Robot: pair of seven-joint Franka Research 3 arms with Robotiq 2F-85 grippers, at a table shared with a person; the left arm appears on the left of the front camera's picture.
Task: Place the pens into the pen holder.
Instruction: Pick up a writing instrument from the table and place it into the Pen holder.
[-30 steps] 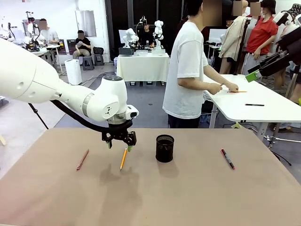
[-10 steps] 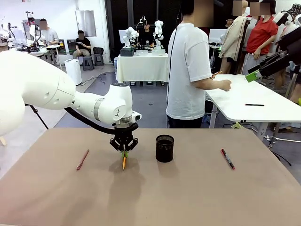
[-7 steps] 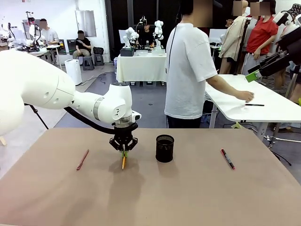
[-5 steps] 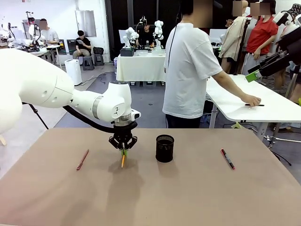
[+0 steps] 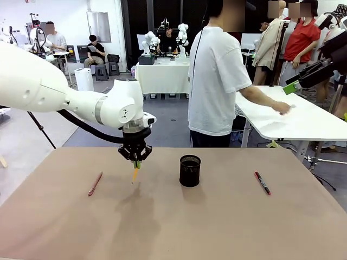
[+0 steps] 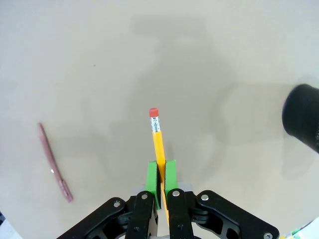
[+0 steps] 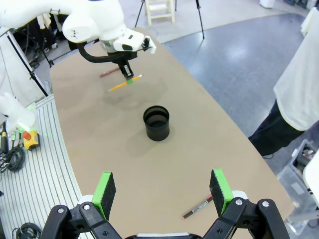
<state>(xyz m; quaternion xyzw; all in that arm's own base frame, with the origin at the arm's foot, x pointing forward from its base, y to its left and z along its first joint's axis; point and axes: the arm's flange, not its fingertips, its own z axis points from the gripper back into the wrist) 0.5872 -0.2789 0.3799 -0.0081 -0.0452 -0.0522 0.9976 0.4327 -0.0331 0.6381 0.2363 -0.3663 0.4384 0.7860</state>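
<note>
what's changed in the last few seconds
The left gripper came down over the yellow pencil, shut on it and lifted it off the table, drifting slightly to the robot's left. The pink pen, the red-and-black marker and the pen holder stayed put. The right gripper is open.

Bright, even light — soft shadows on the table [image 5: 227, 227]; wrist views bulge.
</note>
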